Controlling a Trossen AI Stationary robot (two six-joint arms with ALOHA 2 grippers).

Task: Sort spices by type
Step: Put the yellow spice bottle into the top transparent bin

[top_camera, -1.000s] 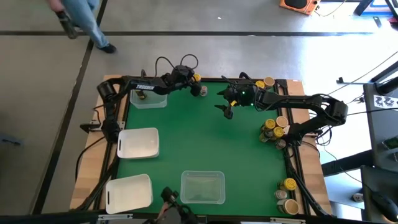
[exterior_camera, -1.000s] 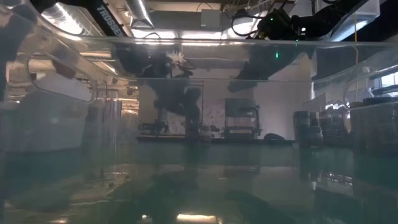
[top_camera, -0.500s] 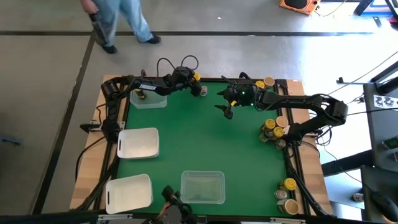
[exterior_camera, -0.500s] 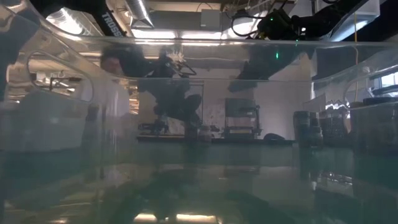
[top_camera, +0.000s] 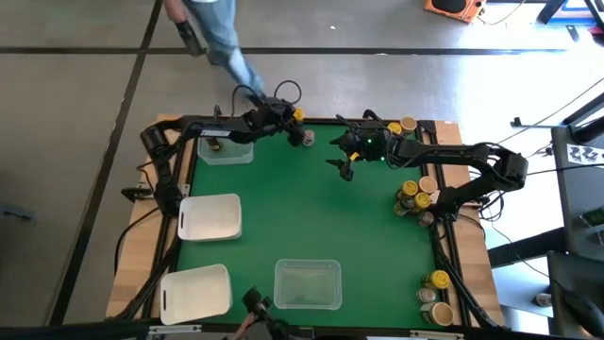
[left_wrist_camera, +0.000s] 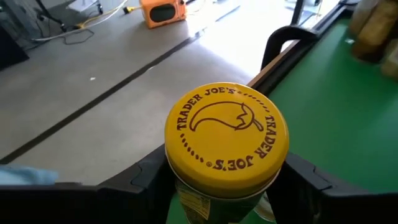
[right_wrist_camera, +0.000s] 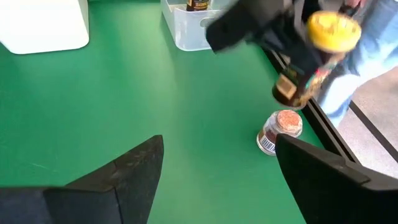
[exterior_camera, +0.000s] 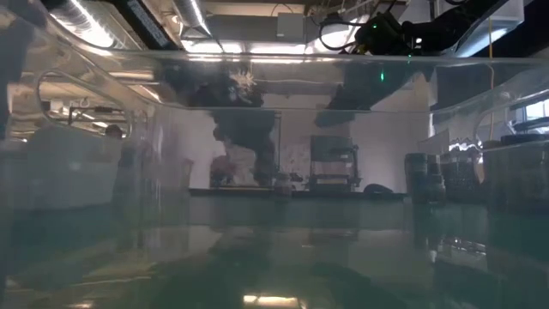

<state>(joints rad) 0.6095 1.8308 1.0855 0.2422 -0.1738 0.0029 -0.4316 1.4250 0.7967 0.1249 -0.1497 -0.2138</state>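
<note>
Left jaws closed around yellow-lidded jar [left_wrist_camera: 226,146], base hidden.

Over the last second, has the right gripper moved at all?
No. In the high view the right gripper sits at the same spot relative to the cluster of jars by the table's right edge, hanging open over the green mat.

Four trays on the worktop [top_camera: 311,203]: two white trays [top_camera: 209,216], two clear trays [top_camera: 308,283]. About a dozen spice jars [top_camera: 416,196], though the clustered ones are hard to count. One person [top_camera: 212,28].
</note>
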